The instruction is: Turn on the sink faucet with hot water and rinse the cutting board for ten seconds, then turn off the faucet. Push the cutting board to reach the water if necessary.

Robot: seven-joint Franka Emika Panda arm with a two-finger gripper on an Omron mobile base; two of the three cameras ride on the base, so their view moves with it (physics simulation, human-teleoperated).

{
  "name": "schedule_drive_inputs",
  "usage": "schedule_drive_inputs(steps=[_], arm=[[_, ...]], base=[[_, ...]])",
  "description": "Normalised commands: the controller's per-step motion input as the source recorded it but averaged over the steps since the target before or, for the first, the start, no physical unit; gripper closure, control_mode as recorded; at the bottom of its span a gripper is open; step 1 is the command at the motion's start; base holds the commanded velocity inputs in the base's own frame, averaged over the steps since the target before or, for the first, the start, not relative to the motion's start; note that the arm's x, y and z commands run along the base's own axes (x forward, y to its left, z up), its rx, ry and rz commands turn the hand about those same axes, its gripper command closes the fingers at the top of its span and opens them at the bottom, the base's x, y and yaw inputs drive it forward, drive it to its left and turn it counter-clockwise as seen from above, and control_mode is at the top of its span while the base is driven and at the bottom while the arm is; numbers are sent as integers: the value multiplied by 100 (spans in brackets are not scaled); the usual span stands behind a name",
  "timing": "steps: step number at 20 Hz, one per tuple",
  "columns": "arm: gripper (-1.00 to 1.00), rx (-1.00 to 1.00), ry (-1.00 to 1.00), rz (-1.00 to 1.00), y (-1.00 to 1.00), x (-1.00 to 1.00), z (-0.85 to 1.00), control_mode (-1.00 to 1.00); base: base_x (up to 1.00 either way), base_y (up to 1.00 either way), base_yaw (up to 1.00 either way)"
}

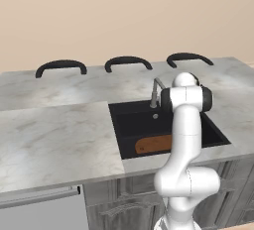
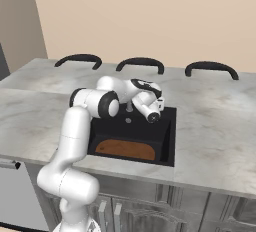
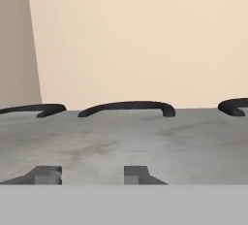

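Pincer (image 3: 92, 174) half-open, empty, above sink (image 2: 167, 131); chair backs (image 3: 127, 107) ahead across counter (image 3: 145, 136).

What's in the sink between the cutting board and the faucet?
Just bare black sink floor with the small drain; the left base view shows cutting board and faucet apart.
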Motion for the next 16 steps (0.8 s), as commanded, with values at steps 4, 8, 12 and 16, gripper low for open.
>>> schedule_drive_inputs(steps=[4,8,12,16], arm=[[100,0,0,1,-73,-17,-14,-100],[100,0,0,2,-74,-22,-19,-100],[100,0,0,2,-72,-26,-22,-100],[100,0,0,2,-71,-29,-24,-100]], base=[[0,0,0],[0,0,0],[0,0,0],[0,0,0]])
